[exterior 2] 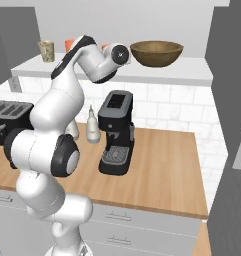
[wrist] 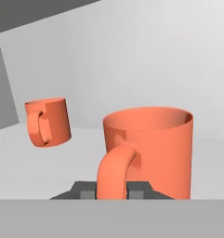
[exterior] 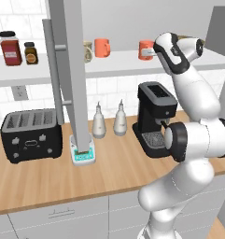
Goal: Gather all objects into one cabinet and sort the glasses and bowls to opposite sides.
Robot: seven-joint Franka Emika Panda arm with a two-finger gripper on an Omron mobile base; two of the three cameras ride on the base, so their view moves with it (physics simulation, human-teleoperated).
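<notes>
In the hand view the two-finger gripper (wrist: 111,193) sat with its dark fingertips (wrist: 87,194) on either side of the handle of the near glossy coral-orange mug (wrist: 153,151), the handle rising between them – whether the fingers actually pinched it or merely flanked it could not be told, since only their top edges showed. The second coral-orange mug (wrist: 47,122) stood further back to the left on the same white shelf (wrist: 20,158), well apart from the first, its handle turned toward the camera. From the left base view the arm's hand covered only a small part of the near mug (exterior: 145,49), and the tall grey slab door with its long bar handle (exterior: 74,70) hid part of the cream-beige mug (exterior: 87,51) just left of the far orange mug (exterior: 102,47). In the right base view the arm's wrist blocked both orange mugs almost wholly, leaving slivers, while the wide dark-brown wooden bowl (exterior 2: 156,52) sat clear at the right of the shelf. Two lidded spice jars (exterior: 11,48) stood at the shelf's far left. Below ran a wooden counter (exterior: 109,172) – a black toaster (exterior: 30,134), a small teal scale (exterior: 82,156), two pale bottles (exterior: 99,121) and a black coffee machine (exterior: 153,116) stood against white tiles.
</notes>
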